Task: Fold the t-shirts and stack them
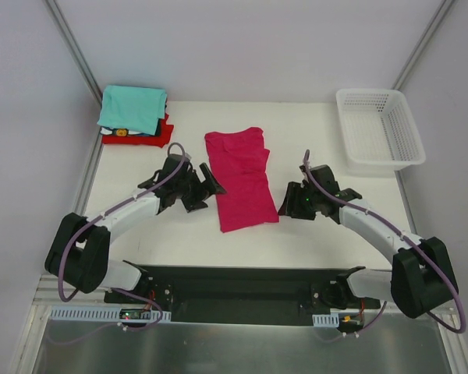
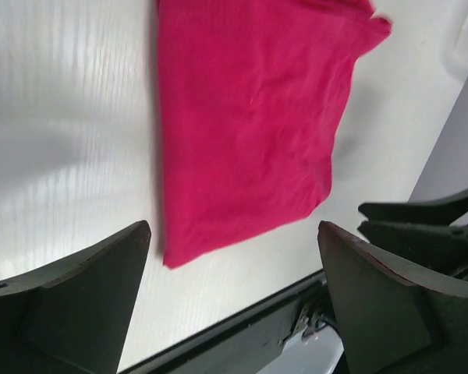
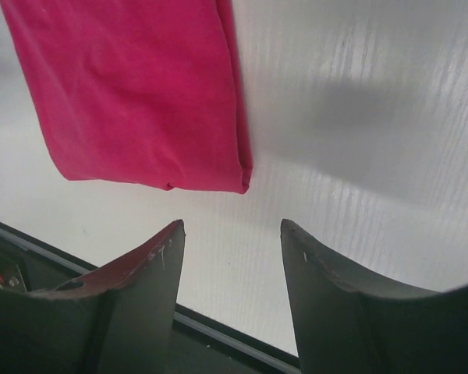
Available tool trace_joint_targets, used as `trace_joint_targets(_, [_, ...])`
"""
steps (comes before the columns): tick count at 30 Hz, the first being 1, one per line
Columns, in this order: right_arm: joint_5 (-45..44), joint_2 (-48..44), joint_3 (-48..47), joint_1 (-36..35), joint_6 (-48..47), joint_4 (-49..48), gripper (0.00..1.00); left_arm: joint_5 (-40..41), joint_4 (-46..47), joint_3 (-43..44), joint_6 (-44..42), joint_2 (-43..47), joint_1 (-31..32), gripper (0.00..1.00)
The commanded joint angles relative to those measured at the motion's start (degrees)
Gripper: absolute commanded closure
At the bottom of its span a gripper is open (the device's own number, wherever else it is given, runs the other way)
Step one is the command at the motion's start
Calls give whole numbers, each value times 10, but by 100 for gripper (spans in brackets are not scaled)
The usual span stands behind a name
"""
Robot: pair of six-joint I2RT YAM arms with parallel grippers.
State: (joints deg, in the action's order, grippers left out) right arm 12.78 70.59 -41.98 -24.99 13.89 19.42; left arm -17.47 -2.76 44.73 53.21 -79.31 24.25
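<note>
Magenta t-shirt [image 1: 239, 178] lies folded lengthwise into a narrow strip

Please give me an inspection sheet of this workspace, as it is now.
Surface: white table, flat.
Job's things: magenta-pink cloth t-shirt lies partly folded at the centre; folded teal t-shirt tops a stack over a red t-shirt, far left corner.
Clutter: white plastic mesh basket, far right corner.
Grippers: left gripper open beside the magenta shirt's left edge; right gripper open beside its right edge; neither holds anything.
Cables: purple cables along both arms, off the cloth.
Surroundings: pale walls, grey frame posts.
</note>
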Motion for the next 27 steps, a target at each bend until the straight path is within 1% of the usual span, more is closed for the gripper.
trace_joint_targets(1, [10,19,20,-2,15,-62,44,-3,2,-55,49,42,33,14])
trace_joint_targets(2, [7,21,24,-3,13,-63,44,-5,7,-62,54,46,34,18])
trace_joint_targets(4, [1,22,27,-2,10,-62,44,-5,11,-75,65,52,45,23])
trace_joint_targets(9, [0,16,30,-2,7,-60,44,9,14,-87,76,57,72,25])
trace_joint_targets(16, [1,23,31,-3,10,-67,44,14,22,-94,83,50,81,31])
trace_joint_targets(24, [3,32,33,-4,14,-78,44,21,26,-112,100,42,96,28])
trace_joint_targets(25, [5,33,34,-4,14,-80,44,23,44,-114,102,41,98,28])
trace_joint_targets(27, [7,34,33,-5,16,-81,44,25,51,-122,107,37,104,28])
